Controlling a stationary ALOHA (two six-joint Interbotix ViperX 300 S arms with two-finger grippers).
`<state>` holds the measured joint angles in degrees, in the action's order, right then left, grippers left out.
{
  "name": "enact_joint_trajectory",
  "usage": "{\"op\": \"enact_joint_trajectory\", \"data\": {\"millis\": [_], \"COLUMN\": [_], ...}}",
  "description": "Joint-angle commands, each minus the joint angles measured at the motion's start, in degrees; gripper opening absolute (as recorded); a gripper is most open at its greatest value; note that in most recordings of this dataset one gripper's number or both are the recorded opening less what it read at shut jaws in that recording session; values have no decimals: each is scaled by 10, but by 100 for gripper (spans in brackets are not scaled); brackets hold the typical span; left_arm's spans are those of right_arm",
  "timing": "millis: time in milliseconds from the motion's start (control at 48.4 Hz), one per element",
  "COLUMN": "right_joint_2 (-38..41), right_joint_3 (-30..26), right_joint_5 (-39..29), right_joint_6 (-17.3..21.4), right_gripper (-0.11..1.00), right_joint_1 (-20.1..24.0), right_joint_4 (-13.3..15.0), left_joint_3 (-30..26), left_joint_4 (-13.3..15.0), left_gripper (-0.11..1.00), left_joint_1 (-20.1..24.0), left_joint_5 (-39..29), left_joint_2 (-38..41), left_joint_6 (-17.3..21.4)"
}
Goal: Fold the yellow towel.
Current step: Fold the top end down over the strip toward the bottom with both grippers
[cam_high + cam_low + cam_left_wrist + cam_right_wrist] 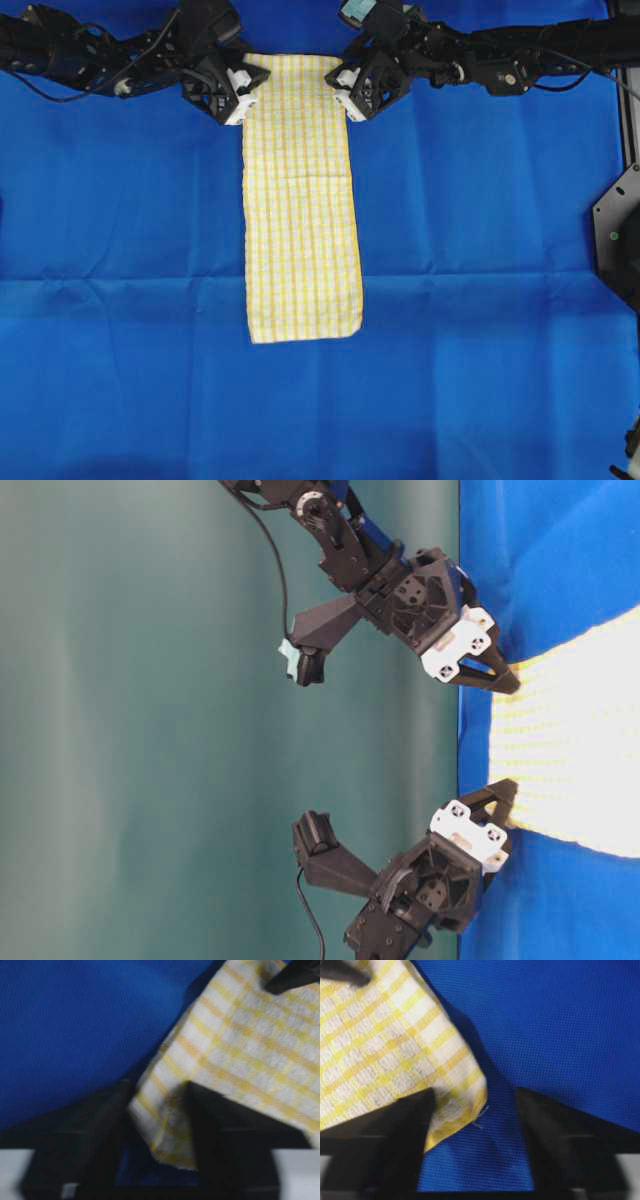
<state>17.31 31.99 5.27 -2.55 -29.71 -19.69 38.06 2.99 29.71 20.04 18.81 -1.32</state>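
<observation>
The yellow towel (300, 195) lies flat as a long narrow strip in the middle of the blue cloth (120, 300), its far short edge between my two grippers. I judge this is the grasping step: both far corners must be taken before I can bring them to the near edge. In the left wrist view, the left gripper (236, 95) has its fingers narrow around the towel corner. In the right wrist view, the right gripper (345, 92) stands wider; the corner touches only one finger, with a gap to the other. Next this gripper must close fully, then both lift together evenly. Nothing stands in the path; only the black mount (618, 235) sits at the right edge, well apart.
</observation>
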Motion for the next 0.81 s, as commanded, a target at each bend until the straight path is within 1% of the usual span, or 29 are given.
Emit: {"op": "enact_joint_trajectory", "data": {"millis": [0, 62, 103, 145, 165, 537, 785], "right_joint_2": [-2, 1, 2, 1, 1, -2, -30], "right_joint_3": [-9, -9, -8, -8, -8, -7, 3], "right_joint_5": [4, 9, 12, 15, 17, 31, 33], "right_joint_6": [1, 1, 1, 1, 1, 1, 1], "right_gripper": [44, 25, 14, 6, 4, 4, 4], "right_joint_1": [-2, -1, -2, -2, -1, -1, -2], "right_joint_4": [-12, -18, -19, -20, -20, -29, -31], "left_joint_3": [-14, -18, -22, -25, -25, -27, -26], "left_joint_4": [1, 1, 1, 1, 0, -1, -1], "left_gripper": [25, 12, 5, 4, 4, 4, 4], "left_joint_1": [1, 1, 2, 2, 2, 2, 0], "left_joint_5": [3, 3, 3, 3, 3, 3, -5], "left_joint_2": [-1, 2, 4, 4, 4, 4, -11], "left_joint_6": [0, 5, 7, 8, 9, 10, 18]}}
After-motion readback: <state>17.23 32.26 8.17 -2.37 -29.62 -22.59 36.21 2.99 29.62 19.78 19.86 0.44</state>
